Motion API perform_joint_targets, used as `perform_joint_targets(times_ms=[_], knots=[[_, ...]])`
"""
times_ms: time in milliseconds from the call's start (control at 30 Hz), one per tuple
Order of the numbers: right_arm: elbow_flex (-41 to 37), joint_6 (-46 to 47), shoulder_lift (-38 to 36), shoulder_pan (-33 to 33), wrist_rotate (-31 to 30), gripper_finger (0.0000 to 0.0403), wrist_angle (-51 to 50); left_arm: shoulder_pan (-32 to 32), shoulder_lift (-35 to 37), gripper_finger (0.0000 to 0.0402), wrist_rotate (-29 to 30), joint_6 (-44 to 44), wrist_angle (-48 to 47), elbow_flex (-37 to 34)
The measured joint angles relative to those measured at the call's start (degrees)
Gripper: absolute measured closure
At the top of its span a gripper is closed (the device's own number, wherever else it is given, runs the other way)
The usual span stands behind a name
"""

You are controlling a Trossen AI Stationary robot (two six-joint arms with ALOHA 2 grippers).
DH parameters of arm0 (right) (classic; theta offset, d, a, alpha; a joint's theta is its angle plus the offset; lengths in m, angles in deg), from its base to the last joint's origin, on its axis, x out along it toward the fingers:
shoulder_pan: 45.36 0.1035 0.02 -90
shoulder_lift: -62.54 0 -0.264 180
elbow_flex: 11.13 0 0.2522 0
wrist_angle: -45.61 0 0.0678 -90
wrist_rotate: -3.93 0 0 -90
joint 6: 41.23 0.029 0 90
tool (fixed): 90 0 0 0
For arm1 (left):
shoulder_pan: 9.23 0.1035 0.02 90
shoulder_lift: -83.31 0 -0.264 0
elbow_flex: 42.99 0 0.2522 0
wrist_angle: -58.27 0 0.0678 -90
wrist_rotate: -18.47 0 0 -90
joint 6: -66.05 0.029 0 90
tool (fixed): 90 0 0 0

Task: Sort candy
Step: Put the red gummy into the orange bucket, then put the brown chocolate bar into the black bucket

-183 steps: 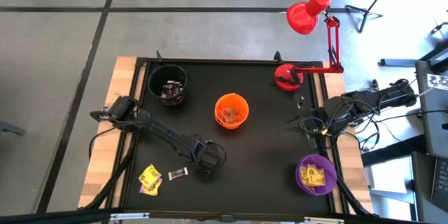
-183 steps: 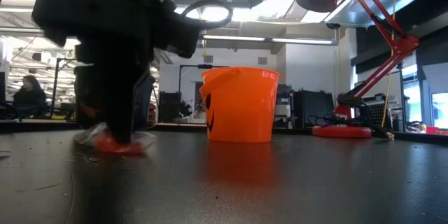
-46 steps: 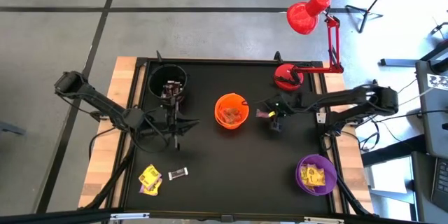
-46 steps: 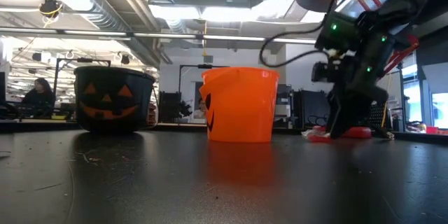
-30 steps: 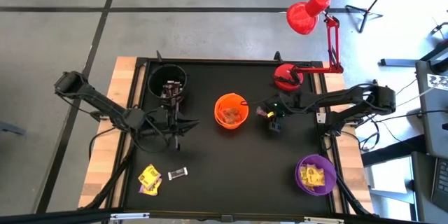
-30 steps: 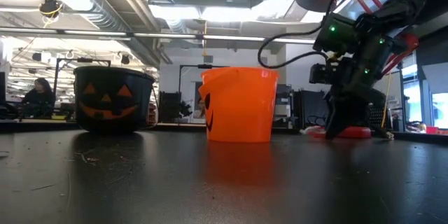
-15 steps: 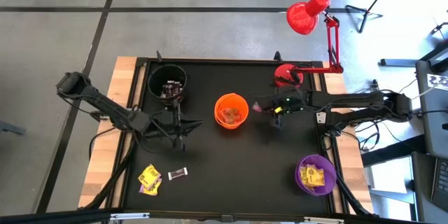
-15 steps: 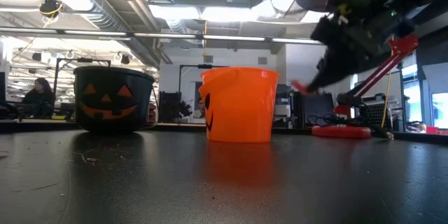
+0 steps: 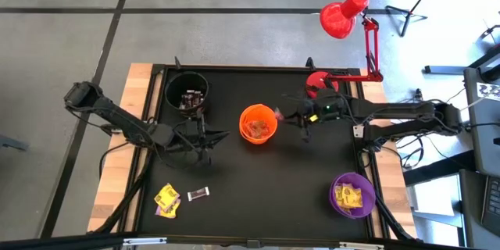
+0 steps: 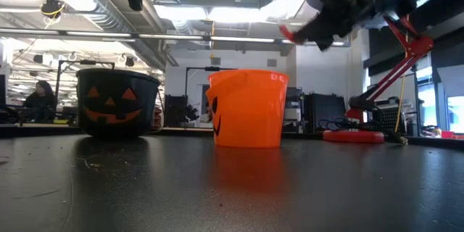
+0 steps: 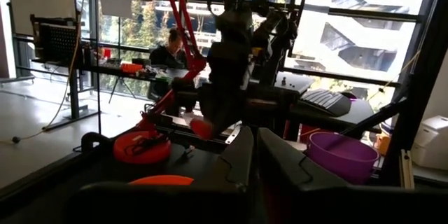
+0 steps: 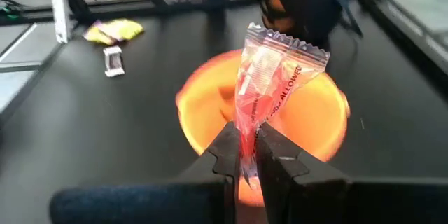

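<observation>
My right gripper [image 9: 284,116] [image 12: 244,155] is shut on a clear-and-red wrapped candy [image 12: 271,77] beside the right rim of the orange cup [image 9: 258,123] [image 12: 199,115]. In the low view it hangs high [image 10: 301,35] above that cup [image 10: 249,109]. My left gripper [image 9: 209,137] [image 11: 255,164] hovers shut and empty between the black cup [image 9: 187,94] and the orange cup. Yellow candies [image 9: 167,199] and a dark one [image 9: 199,194] lie on the table near its near-left corner. The purple cup [image 9: 351,195] holds yellow candies. My right gripper pinches the candy's lower wrapper end [image 12: 246,140] between its two fingers, coming from the table's right and slanting down. The rest of the wrapper sticks out past the fingertips, lifted clear of the table, over the orange cup's right rim.
A red desk lamp stands with its base [image 9: 319,86] at the far right of the table and its head [image 9: 342,17] beyond the far edge. A raised black frame [image 9: 234,68] rims the table. A person [image 10: 32,96] sits in the room beyond.
My right gripper has risen from the table right of the orange cup, carrying the red candy up and toward the table's left, to the orange cup's right rim. The candy is now lifted clear.
</observation>
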Motion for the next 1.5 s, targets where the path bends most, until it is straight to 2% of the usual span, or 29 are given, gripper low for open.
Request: perform_joint_targets(times_ms=[267, 433, 600, 733, 833, 900, 1000, 1100, 1200, 1300, 1400, 1500], knots=[[6.1, -4.2, 6.2, 2.7, -2.0, 0.0360, -2.3, 0.3, 0.0, 0.0388, -0.2, -2.0, 0.0, 0.0], [8.5, -4.5, 10.8, 2.6, -0.9, 0.0295, -3.2, 0.3, 0.0, 0.0388, -0.3, -2.8, -0.2, 0.0], [10.8, -4.7, 11.6, 2.6, -0.4, 0.0225, -6.4, 0.1, 0.0, 0.0388, -0.3, -3.1, -0.3, 0.0], [14.6, -4.2, 9.4, 2.6, -0.3, 0.0206, -15.5, -1.0, 0.0, 0.0388, -2.7, -3.7, -2.2, 4.2], [16.5, -4.1, 6.6, 2.6, 2.2, 0.0211, -20.5, -3.6, 0.0, 0.0388, -2.0, 0.2, -13.5, 11.7], [16.7, -4.1, 4.3, 2.7, 4.1, 0.0218, -21.5, -5.0, -0.5, 0.0388, 1.0, 0.3, -25.0, 18.2], [16.7, -4.0, 0.1, 4.4, 4.4, 0.0230, -22.7, -6.7, -3.7, 0.0388, 5.4, -2.7, -42.2, 28.2], [16.8, -4.1, -4.3, 7.1, 2.7, 0.0240, -24.0, -7.4, -8.5, 0.0388, 5.7, -8.9, -57.4, 36.4], [16.8, -4.1, -8.8, 10.4, 0.5, 0.0246, -25.1, -7.6, -12.4, 0.0388, 2.5, -18.9, -71.6, 41.4], [16.8, -4.1, -12.9, 13.5, -2.8, 0.0248, -26.1, -7.7, -15.6, 0.0388, -2.1, -30.4, -82.1, 42.6], [16.8, -4.1, -15.8, 15.5, -6.3, 0.0248, -27.0, -7.9, -18.2, 0.0388, -8.7, -39.0, -87.6, 42.3], [16.8, -4.1, -17.5, 16.6, -9.0, 0.0249, -28.1, -8.7, -21.1, 0.0379, -14.0, -42.8, -87.6, 42.1]])
